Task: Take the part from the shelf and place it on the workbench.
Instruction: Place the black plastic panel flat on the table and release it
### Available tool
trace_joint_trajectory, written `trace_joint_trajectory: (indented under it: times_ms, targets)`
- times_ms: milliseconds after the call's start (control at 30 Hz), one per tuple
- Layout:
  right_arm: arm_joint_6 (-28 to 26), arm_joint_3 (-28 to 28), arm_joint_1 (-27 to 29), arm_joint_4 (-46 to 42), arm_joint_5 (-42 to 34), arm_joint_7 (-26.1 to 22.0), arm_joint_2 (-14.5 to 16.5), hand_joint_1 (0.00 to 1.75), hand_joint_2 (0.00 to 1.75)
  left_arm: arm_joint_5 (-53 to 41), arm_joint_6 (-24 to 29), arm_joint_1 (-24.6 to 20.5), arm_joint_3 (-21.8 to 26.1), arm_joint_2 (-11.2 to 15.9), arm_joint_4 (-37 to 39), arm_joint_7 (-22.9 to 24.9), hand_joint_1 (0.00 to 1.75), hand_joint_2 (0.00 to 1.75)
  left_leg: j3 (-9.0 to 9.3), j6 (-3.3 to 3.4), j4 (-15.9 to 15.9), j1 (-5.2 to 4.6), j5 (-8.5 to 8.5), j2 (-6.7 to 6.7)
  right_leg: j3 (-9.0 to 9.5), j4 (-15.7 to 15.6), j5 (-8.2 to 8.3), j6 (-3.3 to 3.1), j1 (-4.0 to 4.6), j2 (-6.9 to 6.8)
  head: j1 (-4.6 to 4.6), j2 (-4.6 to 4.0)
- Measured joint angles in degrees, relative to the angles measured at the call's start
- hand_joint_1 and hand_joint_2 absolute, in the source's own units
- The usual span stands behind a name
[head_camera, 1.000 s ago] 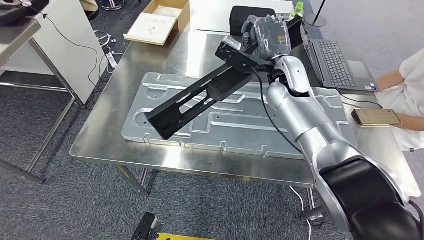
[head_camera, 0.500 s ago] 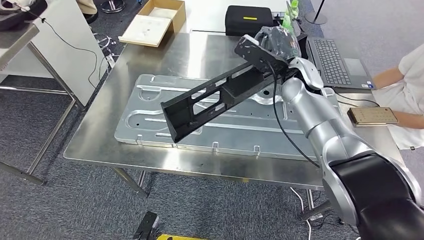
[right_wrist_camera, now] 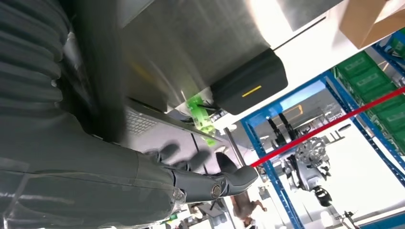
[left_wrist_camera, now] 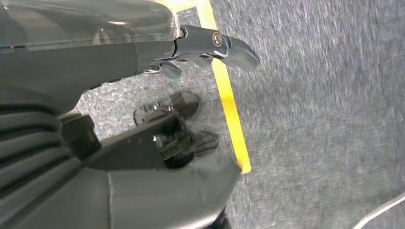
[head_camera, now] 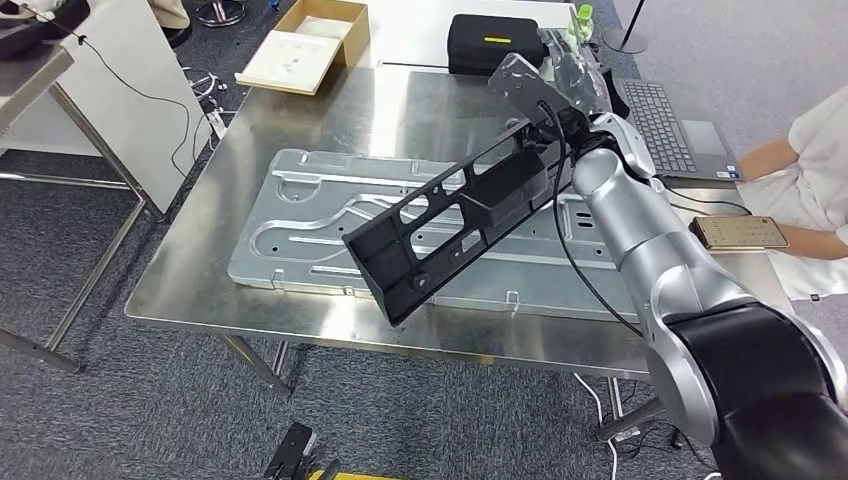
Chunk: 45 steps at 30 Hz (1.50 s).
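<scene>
The part is a long black metal frame with cut-outs. It hangs tilted on edge over the steel workbench, its near end above the front edge. My right hand, under a clear plastic cover, grips the part's far end above the back right of the bench. In the right wrist view the part is a dark bar beside the right hand. My left hand hangs over grey carpet, fingers apart and holding nothing.
A large grey pressed-metal plate covers the bench's middle. A black case, a green bottle and a laptop stand at the back right. A person sits at the right beside a phone. A cardboard box lies behind.
My right arm has swung the part to the right and toward the bench's front edge, and turned it more on edge. The view has shifted slightly.
</scene>
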Motion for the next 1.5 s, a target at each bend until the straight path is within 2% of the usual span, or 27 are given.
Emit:
trace_joint_trajectory:
  times_ms: [33,100,133,167,200,233,300,367,433,500,567,633,667,700,733,833,900,967,1033,1067,1133,1167,1200,1233,1300,1367,1500]
  targets:
    - [0.0,-0.1,-0.2,0.0,0.0,0.0,0.0,0.00,1.75,0.0,0.0,-0.1,0.0,0.0,0.0,0.0,0.00,0.00,0.22,0.22,-0.4,0.18,0.25,0.08,-0.67,1.5,-1.08,0.32,0.01,-0.01,0.05,0.00]
    - [0.0,-0.3,-0.4,0.2,-0.2,0.0,-0.2,0.00,1.75,0.1,0.1,-0.2,0.0,0.0,0.0,0.1,0.00,0.00,0.40,0.43,-0.8,0.26,0.45,0.18,-3.56,7.9,-4.55,0.94,-0.28,-0.06,0.15,0.00]
    - [0.0,-0.4,-0.4,0.4,-0.3,0.0,-0.3,0.00,1.31,0.1,0.2,-0.2,0.0,0.0,0.0,0.2,0.00,0.00,0.38,0.46,-0.7,0.27,0.44,0.19,-5.30,11.5,-6.04,1.21,-0.51,-0.07,0.14,0.00]
    - [0.0,-0.5,-0.3,0.7,-0.5,0.0,-0.4,0.00,0.87,0.1,0.3,-0.2,0.0,0.0,0.0,0.3,0.00,0.00,0.36,0.46,-0.6,0.29,0.41,0.18,-6.50,14.0,-6.66,1.44,-0.76,-0.09,0.15,0.00]
    - [0.1,-0.6,-0.2,0.9,-0.7,0.0,-0.5,0.00,0.44,0.1,0.3,-0.1,0.0,0.0,0.0,0.3,0.00,0.00,0.34,0.42,-0.5,0.32,0.34,0.15,-6.73,14.4,-6.14,1.63,-1.02,-0.11,0.15,0.00]
    - [0.2,-0.8,-0.2,1.2,-0.9,0.0,-0.6,0.00,0.00,0.1,0.4,0.0,0.0,0.0,0.0,0.3,0.00,0.00,0.34,0.29,-0.4,0.37,0.23,0.11,-5.88,12.6,-4.65,1.78,-1.27,-0.17,0.15,0.00]
    - [0.6,-1.1,-0.4,1.6,-1.2,0.0,-0.7,0.00,0.00,0.2,0.6,0.0,0.0,0.0,0.0,0.3,0.00,0.00,0.28,-0.22,0.1,0.41,-0.15,0.05,-2.14,5.1,-1.04,1.96,-1.56,-0.34,0.15,0.00]
    - [1.2,-1.3,-0.7,1.9,-1.4,0.0,-0.8,0.00,0.00,0.2,0.7,-0.1,0.0,0.0,0.0,0.3,0.00,0.00,0.11,-0.84,0.5,0.30,-0.41,0.03,0.15,0.2,0.36,1.61,-1.34,-0.33,0.13,0.00]
    - [1.9,-1.5,-0.8,2.3,-1.8,0.0,-0.9,0.00,0.00,0.3,0.7,-0.1,0.0,0.0,0.0,0.3,0.00,0.00,0.03,-1.46,0.4,0.20,-0.37,0.02,0.20,-0.4,0.27,0.87,-0.97,-0.19,0.12,0.00]
    - [2.6,-1.6,-0.9,2.7,-2.2,0.2,-1.0,0.00,0.00,0.3,0.7,0.0,0.1,0.0,0.0,0.3,0.00,0.00,-0.13,-2.09,0.7,0.27,-0.87,0.03,0.34,-0.7,0.43,0.02,-1.12,-0.20,0.11,0.00]
    - [3.1,-1.8,-1.2,3.0,-2.4,0.7,-1.0,0.00,0.00,0.3,0.7,-0.1,0.1,0.1,0.0,0.2,0.00,0.00,-1.72,-2.49,4.7,0.35,-3.41,0.02,0.61,-1.0,0.55,-0.79,-1.33,-0.22,0.06,0.00]
    - [3.5,-1.8,-1.3,3.4,-2.5,1.2,-1.0,0.00,0.87,0.3,0.7,0.0,0.1,0.1,0.0,0.2,0.00,0.00,-5.19,-2.69,12.5,0.35,-6.97,0.02,0.68,-1.0,0.45,-1.18,-1.13,-0.22,0.02,0.00]
    - [3.6,-1.8,-1.3,3.7,-2.5,1.4,-1.0,0.00,1.31,0.3,0.7,0.1,0.1,0.1,0.0,0.2,0.00,0.00,-6.75,-2.71,15.6,0.35,-7.92,0.02,0.70,-0.9,0.40,-1.26,-0.99,-0.21,0.03,0.00]
    - [3.7,-1.9,-1.3,4.0,-2.5,1.8,-1.0,0.00,1.75,0.3,0.7,0.2,0.1,0.1,0.0,0.2,0.00,0.00,-7.46,-2.67,16.9,0.34,-7.78,0.02,0.72,-0.9,0.35,-1.31,-0.87,-0.18,0.02,0.00]
    - [3.7,-1.9,-1.3,4.2,-2.5,2.4,-1.0,0.00,1.75,0.4,0.7,0.2,0.1,0.1,0.0,0.2,0.00,0.00,-7.05,-2.54,15.8,0.34,-6.56,0.02,0.76,-0.8,0.30,-1.33,-0.78,-0.14,0.02,0.00]
    - [4.3,-2.3,-1.8,5.0,-2.5,4.6,-1.0,0.00,1.75,0.4,0.7,0.2,0.1,0.2,0.0,0.2,0.00,0.00,-1.97,-1.76,4.8,0.18,-1.32,0.01,0.82,-0.4,0.02,-1.10,-0.54,-0.05,0.03,0.00]
    - [5.3,-2.5,-2.2,5.5,-2.5,5.5,-1.1,0.00,0.87,0.5,0.8,0.1,0.1,0.3,0.0,0.1,0.00,0.00,-0.27,-1.31,1.1,-0.07,-0.62,-0.04,0.59,-0.4,0.01,-0.64,-0.44,-0.01,0.03,0.00]
    - [6.7,-2.8,-2.4,6.1,-2.7,6.3,-1.2,0.00,0.00,0.5,0.8,0.2,0.1,0.4,0.0,0.0,0.00,0.00,-0.09,-0.89,0.7,-0.12,-0.48,-0.09,0.53,-0.5,0.16,-0.03,-0.42,0.01,0.02,0.00]
    - [8.1,-3.4,-2.6,6.8,-3.3,6.8,-1.4,0.00,0.00,0.6,0.8,0.1,0.1,0.4,0.0,-0.1,0.00,0.00,0.21,-0.31,0.1,0.12,-0.09,-0.04,0.22,0.5,-0.71,0.58,-0.52,-0.04,0.04,0.00]
    - [8.4,-3.6,-2.7,7.0,-3.7,6.8,-1.5,0.00,0.00,0.7,0.8,0.1,0.1,0.4,0.0,-0.2,0.00,0.00,0.34,-0.03,-0.2,0.26,0.08,0.00,-0.64,2.4,-1.96,0.86,-0.61,-0.06,0.05,0.00]
    - [7.0,-4.2,-2.7,7.3,-4.0,5.0,-1.6,0.00,0.00,0.8,0.8,0.0,0.1,0.4,0.0,-0.3,0.00,0.00,0.35,0.25,-0.3,0.30,0.18,0.03,-3.80,9.2,-5.34,1.37,-0.83,-0.12,0.06,0.00]
    - [5.2,-4.5,-2.4,7.4,-4.1,3.2,-1.7,0.00,0.00,0.8,0.8,0.0,0.1,0.4,0.0,-0.3,0.00,0.00,0.34,0.30,-0.3,0.30,0.18,0.02,-5.40,12.5,-6.49,1.54,-0.93,-0.12,0.06,0.00]
    - [2.8,-4.7,-1.9,7.2,-4.1,0.8,-1.7,0.00,0.00,0.7,0.9,0.1,0.1,0.4,0.0,-0.4,0.00,0.00,0.35,0.30,-0.3,0.32,0.16,0.01,-6.32,14.2,-6.67,1.68,-1.04,-0.13,0.07,0.00]
    - [0.2,-4.9,-1.2,6.6,-4.2,-2.1,-1.7,0.00,0.00,0.6,0.9,0.2,0.1,0.4,0.0,-0.4,0.00,0.00,0.36,0.25,-0.2,0.34,0.12,-0.01,-6.20,13.8,-5.76,1.75,-1.17,-0.16,0.07,0.00]
    - [-3.7,-5.4,0.4,4.3,-5.0,-7.8,-1.7,0.00,0.00,0.4,1.1,0.2,0.1,0.3,0.0,-0.4,0.00,0.00,0.41,-0.05,0.0,0.36,-0.08,-0.05,-3.06,7.1,-2.04,1.75,-1.44,-0.30,0.07,0.00]
    - [-4.9,-5.9,2.1,0.8,-6.3,-12.0,-1.6,0.00,0.00,0.4,1.3,0.2,0.1,0.2,0.0,-0.4,0.00,0.00,0.30,-0.60,0.3,0.16,-0.35,-0.08,0.00,0.9,0.07,1.43,-1.29,-0.37,0.06,0.00]
    - [-6.7,-5.6,8.9,-10.7,-5.7,-17.0,-1.1,0.00,0.00,0.5,1.6,0.3,0.1,0.2,0.0,-0.8,0.00,0.00,0.43,-1.86,0.3,0.22,-0.68,-0.10,0.81,-0.7,0.10,0.04,-0.87,-0.28,0.04,0.00]
